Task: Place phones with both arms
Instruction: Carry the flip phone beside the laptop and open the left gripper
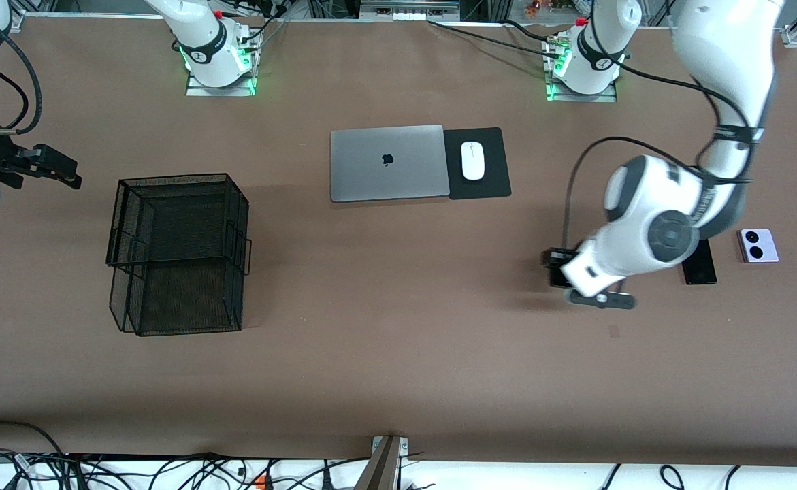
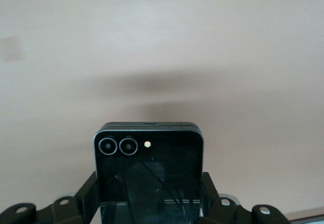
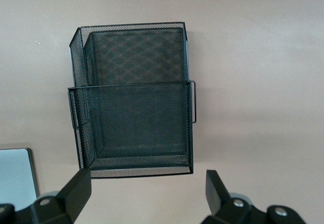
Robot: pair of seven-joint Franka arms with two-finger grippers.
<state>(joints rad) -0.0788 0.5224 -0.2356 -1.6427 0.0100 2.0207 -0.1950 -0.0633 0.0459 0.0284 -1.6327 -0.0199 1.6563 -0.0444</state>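
Here the left gripper (image 1: pixel 561 272) is largely hidden under its own wrist in the front view; the wrist view shows its fingers (image 2: pixel 86 196) clamped on the black flip phone (image 2: pixel 148 171), whose lower part is cut off. It hangs over the table (image 1: pixel 398 381), toward the left arm's end from the laptop (image 1: pixel 389 162). The slab phone (image 1: pixel 701 265) is half covered by that arm, the lilac-white flip phone (image 1: pixel 757 246) beside it. The laptop bears an apple logo. The right gripper (image 3: pixel 147 188) waits above the mesh basket (image 1: pixel 177 252), jaws wide and empty.
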